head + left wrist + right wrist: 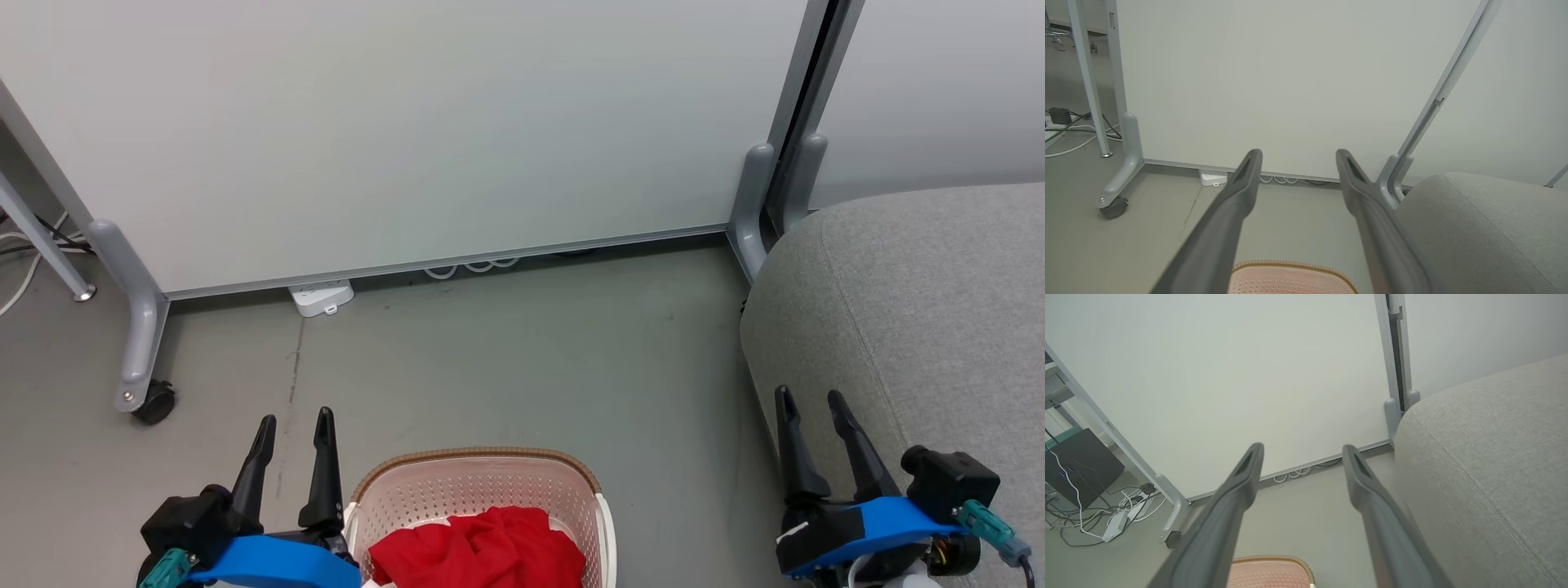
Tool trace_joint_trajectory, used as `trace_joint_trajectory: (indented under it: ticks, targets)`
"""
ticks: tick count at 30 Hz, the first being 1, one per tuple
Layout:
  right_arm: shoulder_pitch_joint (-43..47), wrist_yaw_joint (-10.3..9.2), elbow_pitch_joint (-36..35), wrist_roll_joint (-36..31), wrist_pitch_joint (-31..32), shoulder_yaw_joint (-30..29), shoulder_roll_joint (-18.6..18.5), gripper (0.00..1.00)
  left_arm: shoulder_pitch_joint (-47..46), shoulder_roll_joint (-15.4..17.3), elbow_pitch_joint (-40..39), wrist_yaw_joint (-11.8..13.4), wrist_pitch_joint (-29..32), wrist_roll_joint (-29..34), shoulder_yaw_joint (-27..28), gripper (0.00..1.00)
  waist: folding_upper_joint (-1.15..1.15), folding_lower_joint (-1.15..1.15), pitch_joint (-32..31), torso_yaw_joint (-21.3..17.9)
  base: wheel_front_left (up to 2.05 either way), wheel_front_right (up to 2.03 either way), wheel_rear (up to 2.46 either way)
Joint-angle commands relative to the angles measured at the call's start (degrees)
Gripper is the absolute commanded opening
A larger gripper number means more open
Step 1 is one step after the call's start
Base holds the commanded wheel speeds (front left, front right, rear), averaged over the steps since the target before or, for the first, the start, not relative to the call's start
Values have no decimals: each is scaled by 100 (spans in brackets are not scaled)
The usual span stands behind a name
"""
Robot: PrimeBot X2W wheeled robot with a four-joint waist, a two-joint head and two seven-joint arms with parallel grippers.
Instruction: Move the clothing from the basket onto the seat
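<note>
cream basket point(482, 490) on floor — red clothing point(482, 551) heaped inside

You have the basket point(482, 452) on the floor point(531, 367) just before you, the clothing point(482, 551) in it. The seat point(922, 310) lies to your right, well apart from the basket. Behind both stands a panel point(408, 131), with a power strip point(322, 296) at its foot. Your left gripper point(296, 416) is just left of the basket, your right gripper point(809, 394) by the seat's left edge.
</note>
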Motion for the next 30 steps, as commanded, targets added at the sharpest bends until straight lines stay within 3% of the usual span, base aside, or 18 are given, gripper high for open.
trace_joint_trajectory:
  ticks: [1,30]
  targets:
    - [-110,0,-53,-150,-57,17,-14,100,-84,41,-53,26,-54,136,-25,100,0,0,2,1,0,0,0]
    - [-121,-1,-30,-1365,-297,82,-15,100,-20,50,-59,142,-370,1295,-115,100,0,0,-19,-26,0,0,0]
